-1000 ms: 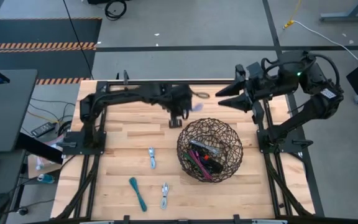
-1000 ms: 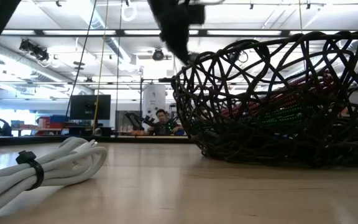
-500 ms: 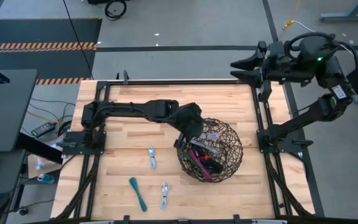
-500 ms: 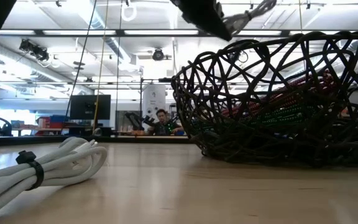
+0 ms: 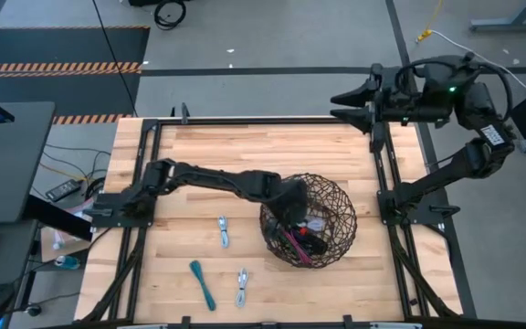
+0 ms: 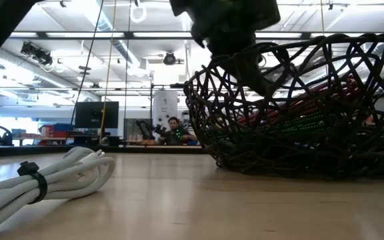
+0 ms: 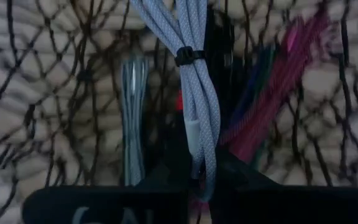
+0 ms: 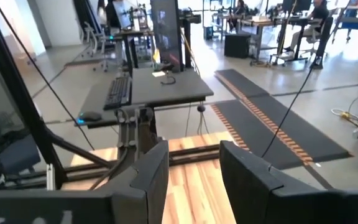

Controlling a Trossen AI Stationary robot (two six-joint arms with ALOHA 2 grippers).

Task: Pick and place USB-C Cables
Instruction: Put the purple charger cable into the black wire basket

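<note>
The left gripper (image 7: pixel 194 177) pinches a grey cable (image 7: pixel 194 93) over the basket (image 5: pixel 341 196). Letting go carelessly could snag it on the wires. The right gripper (image 8: pixel 194 165) waits, spread.

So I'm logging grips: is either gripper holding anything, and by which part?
The left gripper, over the basket, pinches a grey cable bundle by one end. The right gripper is open and empty.

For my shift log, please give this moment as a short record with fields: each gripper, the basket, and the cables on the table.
left gripper: over the basket, shut on the grey cable
right gripper: open, empty, at the table's far right edge
basket: holds several cables
cables on table: teal cable and two pale cables, all left of the basket
</note>
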